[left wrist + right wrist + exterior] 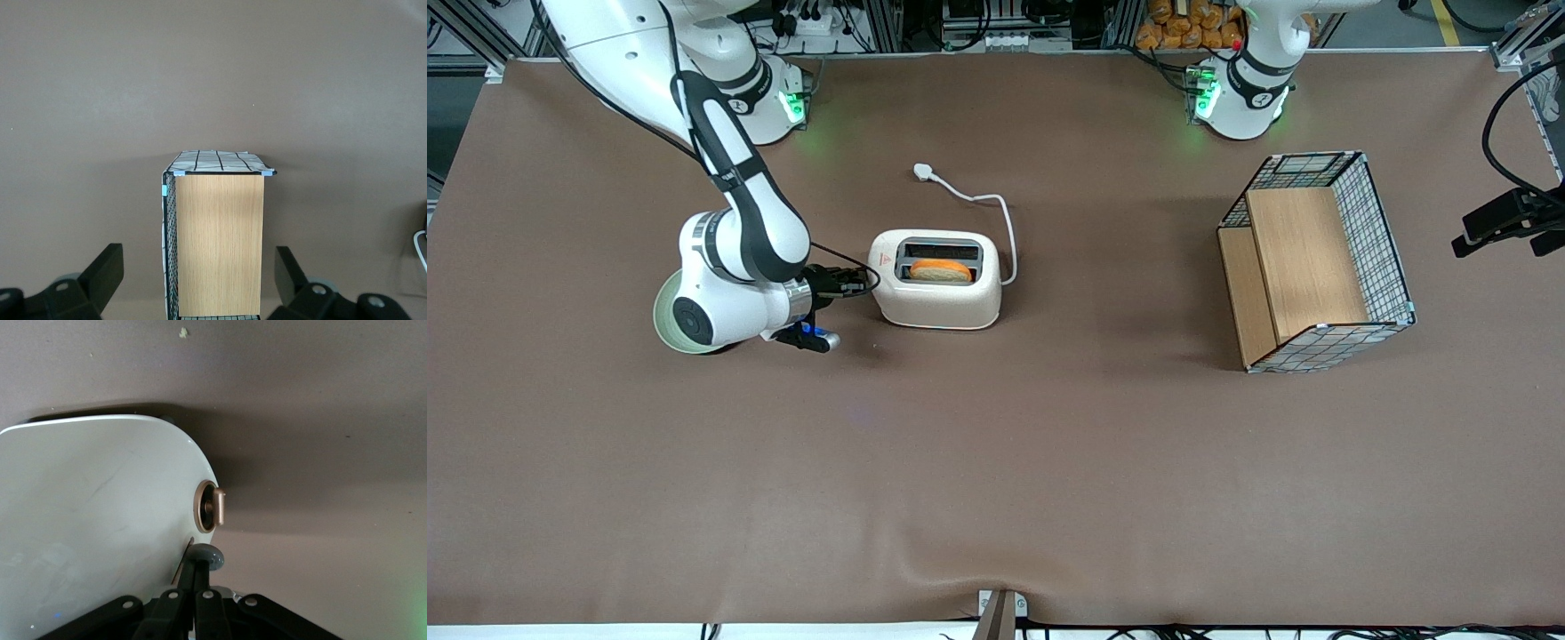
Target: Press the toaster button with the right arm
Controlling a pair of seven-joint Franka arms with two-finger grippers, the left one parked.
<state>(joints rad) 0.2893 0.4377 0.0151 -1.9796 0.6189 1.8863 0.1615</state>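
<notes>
Covering the table (996,462), brown cloth; gripper (864,286) seemingly touches toaster (938,307).

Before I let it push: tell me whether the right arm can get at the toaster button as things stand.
Probably yes. The gripper is shut and sits at the narrow end of the toaster, its fingertips already at the toaster button in the right wrist view. Nothing lies between them; the gold knob sits beside the button, apart from it.
</notes>
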